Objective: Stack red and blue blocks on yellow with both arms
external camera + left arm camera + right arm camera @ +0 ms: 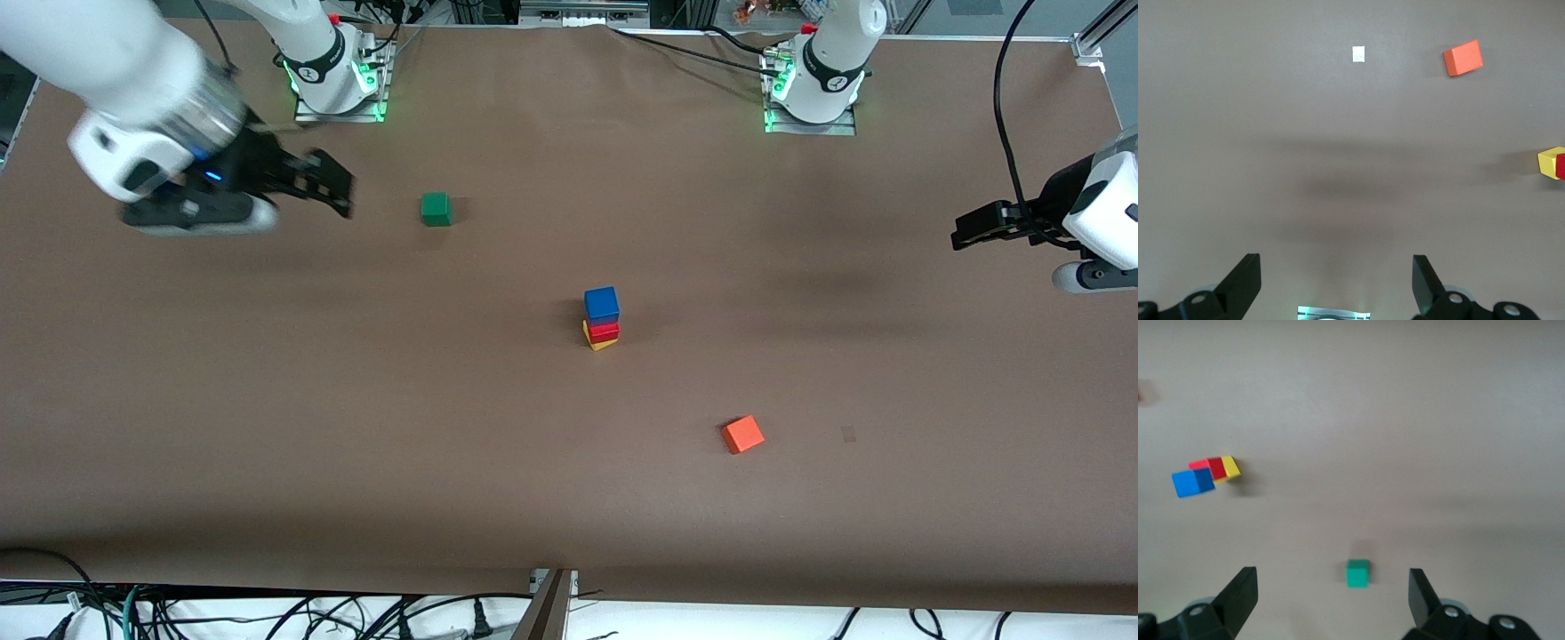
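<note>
Toward the right arm's end of the table, the right gripper point(342, 188) hangs released and empty beside the green cube point(436, 209). Midway between both grippers, the blue block point(601, 304) sits on the red block point(604, 331), which sits on the yellow cube point(597, 341); stacking appears complete. The left gripper point(965, 230) hangs spread, empty, well clear of the stack.

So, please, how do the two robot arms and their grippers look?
Both arms are white with dark grey joints. The right gripper and left gripper are black, each with two fingers. Black cables run along the arms. Green lights glow at both bases.
</note>
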